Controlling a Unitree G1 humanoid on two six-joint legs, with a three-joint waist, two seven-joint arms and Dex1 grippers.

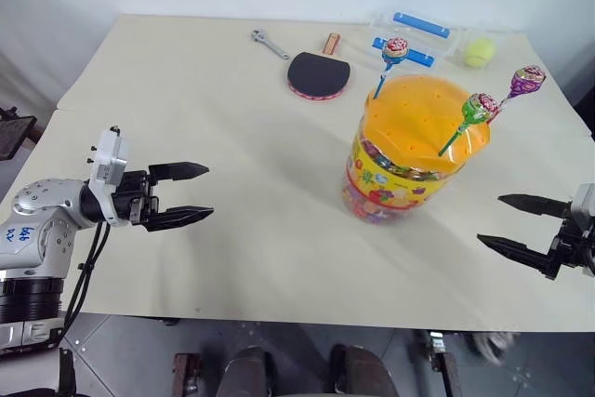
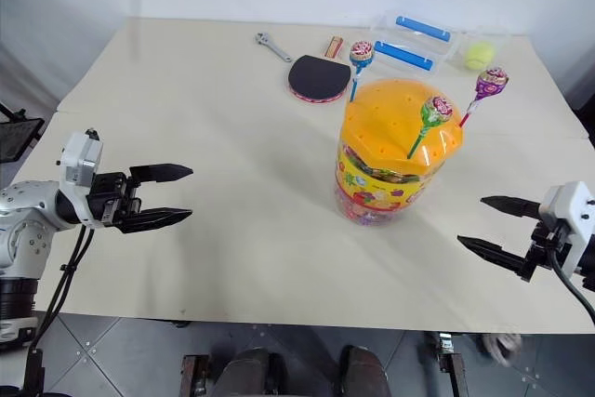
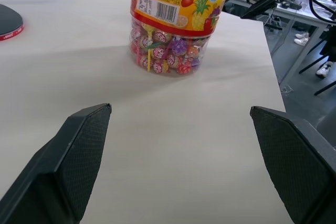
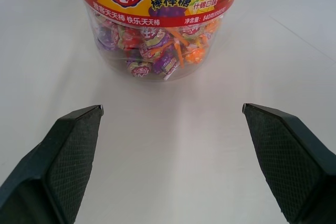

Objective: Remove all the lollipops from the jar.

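Note:
The jar [image 1: 400, 169], a clear tub with a domed orange lid and a yellow-red label, stands right of the table's middle. Three lollipops stick up from holes in its lid: one on a blue stick [image 1: 395, 49] at the back, one on a green stick [image 1: 479, 108] at the front right, one on a purple stick [image 1: 526, 80] at the far right. My left gripper [image 1: 191, 194] hovers open over the table's left side, well away from the jar. My right gripper [image 1: 511, 220] stands open at the right edge, pointing toward the jar. Both wrist views show wrapped sweets in the jar's base [image 4: 152, 51].
At the back lie a black table-tennis paddle [image 1: 318, 72], a small wrench [image 1: 269, 43], flat clear boxes with blue bars [image 1: 414, 36] and a yellow-green ball [image 1: 479, 51]. The table's front edge [image 1: 307, 323] runs nearer to me than both grippers.

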